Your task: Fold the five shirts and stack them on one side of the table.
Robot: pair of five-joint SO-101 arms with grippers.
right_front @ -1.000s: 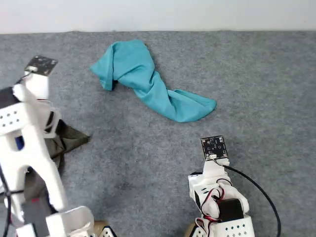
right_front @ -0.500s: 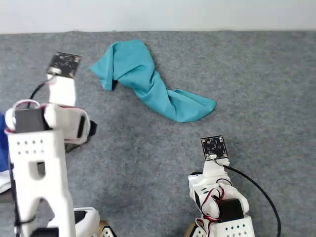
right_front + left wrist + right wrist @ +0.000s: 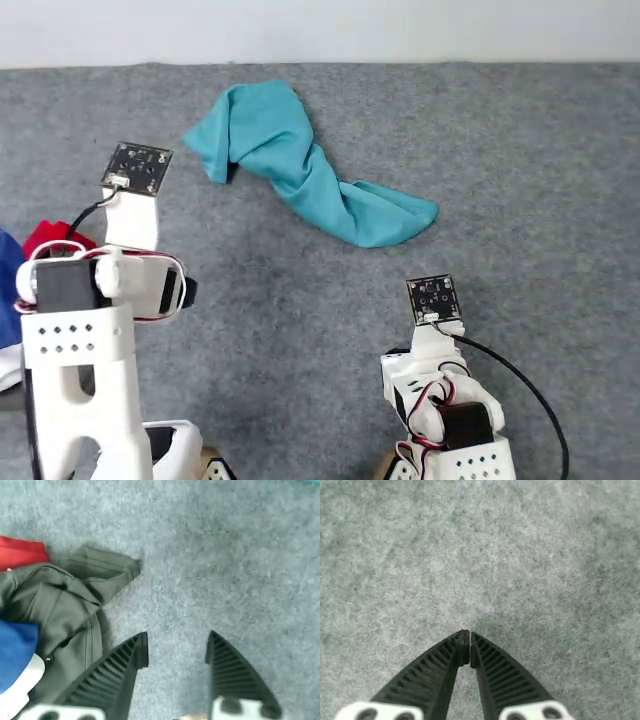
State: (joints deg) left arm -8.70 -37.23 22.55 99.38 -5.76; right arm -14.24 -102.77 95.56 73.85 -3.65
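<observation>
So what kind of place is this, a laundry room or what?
Probably a robotics test bench rather than a laundry: a grey felt-covered table, two white robot arms with exposed wiring, and a crumpled teal shirt plus a heap of olive, red and blue clothes laid out on it.

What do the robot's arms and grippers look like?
The left arm and right arm are white plastic with perforated panels, black motors, red and black cables, and a dark circuit board each. The left gripper and right gripper are black, ribbed, tapered.
</observation>
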